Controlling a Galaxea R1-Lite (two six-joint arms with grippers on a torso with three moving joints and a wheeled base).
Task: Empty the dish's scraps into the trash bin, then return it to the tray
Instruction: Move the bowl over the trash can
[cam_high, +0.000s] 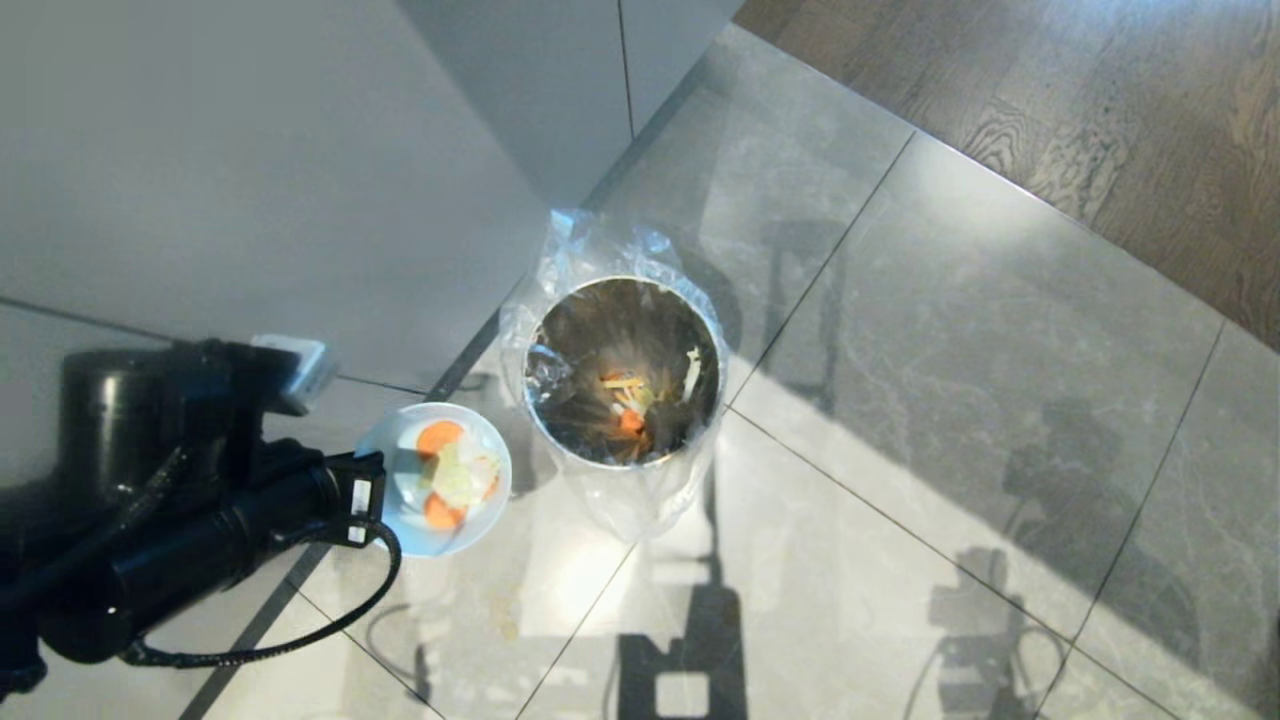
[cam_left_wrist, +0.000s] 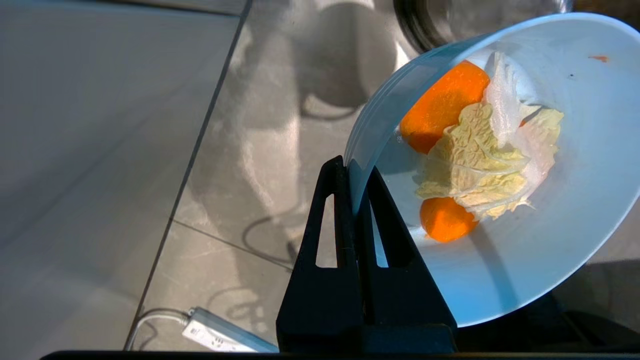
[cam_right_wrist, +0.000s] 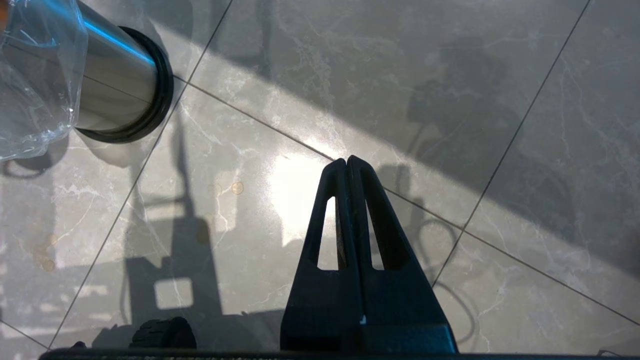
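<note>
The left end effector (cam_left_wrist: 356, 172) pinches the rim of the dish (cam_high: 440, 478), scraps (cam_left_wrist: 475, 160) inside, trash bin (cam_high: 622, 372) just beyond; the right end effector (cam_right_wrist: 347, 162) is closed, empty.

light: hard sunlight | shadows: long, sharp on floor tiles (cam_high: 900, 420) | glare: tile reflections | focus: sharp

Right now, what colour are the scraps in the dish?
Orange carrot slices with pale yellowish-white leafy pieces: the scraps in the pale blue-white dish, clearest in the left wrist view.

pale blue dish (cam_high: 436, 480), orange and yellowish scraps (cam_high: 450, 475), shiny steel trash bin (cam_right_wrist: 112, 75)
</note>
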